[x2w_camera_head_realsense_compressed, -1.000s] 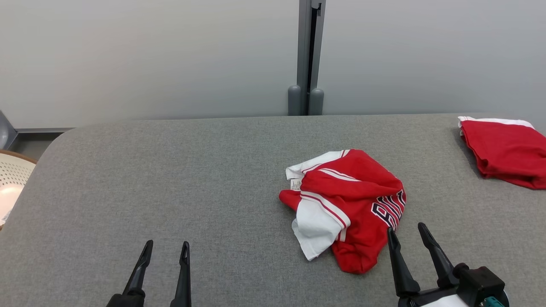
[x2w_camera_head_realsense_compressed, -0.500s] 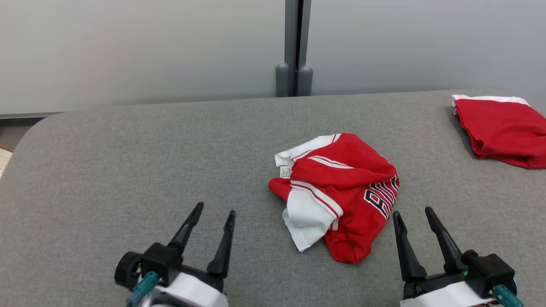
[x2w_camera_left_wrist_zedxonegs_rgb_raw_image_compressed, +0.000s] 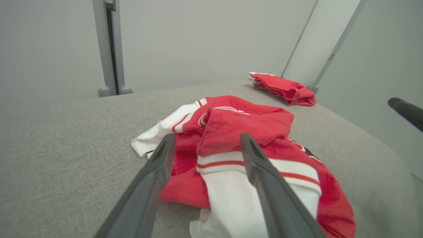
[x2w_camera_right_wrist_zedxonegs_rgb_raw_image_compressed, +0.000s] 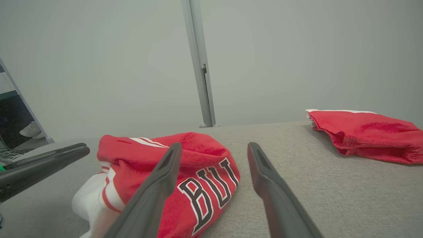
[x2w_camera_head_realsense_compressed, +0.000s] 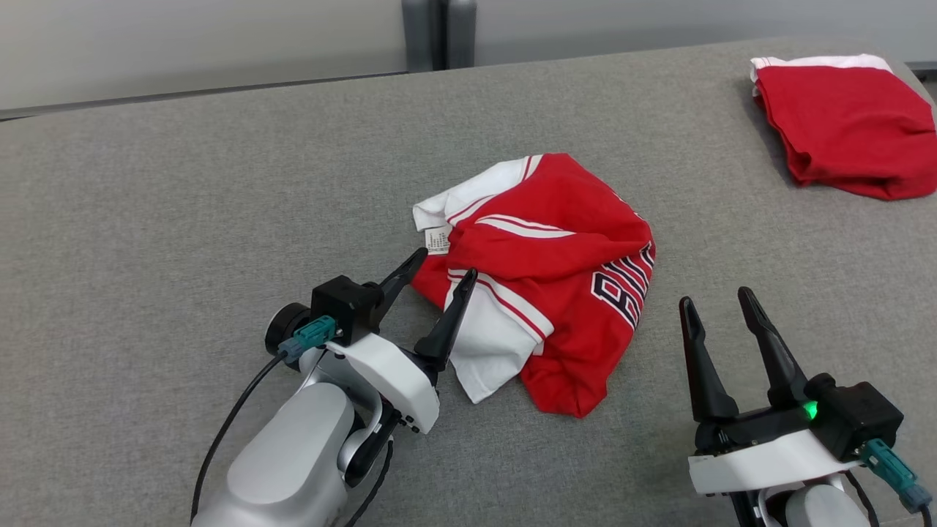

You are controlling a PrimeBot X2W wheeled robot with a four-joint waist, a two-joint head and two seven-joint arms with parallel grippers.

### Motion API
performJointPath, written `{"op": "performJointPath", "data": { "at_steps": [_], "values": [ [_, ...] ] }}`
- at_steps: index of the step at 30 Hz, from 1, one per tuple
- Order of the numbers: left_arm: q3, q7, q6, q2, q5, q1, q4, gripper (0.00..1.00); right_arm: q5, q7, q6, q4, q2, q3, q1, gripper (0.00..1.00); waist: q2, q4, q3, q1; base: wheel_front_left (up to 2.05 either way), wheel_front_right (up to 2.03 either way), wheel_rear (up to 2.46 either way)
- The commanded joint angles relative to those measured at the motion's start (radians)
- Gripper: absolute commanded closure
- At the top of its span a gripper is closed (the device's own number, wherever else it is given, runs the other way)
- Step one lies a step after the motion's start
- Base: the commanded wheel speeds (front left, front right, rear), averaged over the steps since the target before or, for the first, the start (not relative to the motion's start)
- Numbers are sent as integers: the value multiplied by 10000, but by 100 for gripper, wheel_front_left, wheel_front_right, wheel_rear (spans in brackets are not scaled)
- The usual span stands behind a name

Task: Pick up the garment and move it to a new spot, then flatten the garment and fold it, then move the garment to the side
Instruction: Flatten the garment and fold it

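Garment (x2w_camera_head_realsense_compressed: 542,278) lies crumpled on the tabletop (x2w_camera_head_realsense_compressed: 183,219). Your left pincer (x2w_camera_head_realsense_compressed: 446,262) gapes empty at its edge, your right pincer (x2w_camera_head_realsense_compressed: 715,296) just beside it, also released. Pickup looks to be the step in hand: clamp a fold, then lift.

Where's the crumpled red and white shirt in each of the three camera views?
Head view: shirt at centre, slightly right.
Left wrist view: shirt at centre, running to the lower right.
Right wrist view: shirt at lower left, lettering showing.
Shared landmark: folded red garment, beyond it to the right in all three.
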Motion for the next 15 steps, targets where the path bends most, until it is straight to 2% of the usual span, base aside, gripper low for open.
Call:
{"op": "performJointPath", "data": {
  "at_steps": [1,10,11,12,13,15],
  "values": [
    [-120,2,-4,79,-120,-268,198,0,-64,-2,-12,-65,-22,-54,-104,0,0,-261,256,0,0,0,0],
    [-1090,1,-5,308,-762,-893,441,0,-11,-2,-12,-18,5,-91,-5,0,0,-449,254,0,0,0,0],
    [-1190,1,-5,340,-787,-931,304,28,-10,-1,-12,-13,15,-77,-4,0,0,-466,243,0,0,0,0],
    [-1310,1,-5,402,-796,-937,201,91,-10,-2,-12,-5,23,-69,-4,0,0,-484,227,0,0,0,0],
    [-1527,3,-6,468,-854,-876,164,100,-7,-2,-12,9,32,-53,4,0,0,-504,205,0,0,0,0],
    [-1767,1,-6,541,-868,-874,115,100,-9,-2,-12,22,43,-41,15,0,0,-524,179,0,0,0,0]
  ]
}}
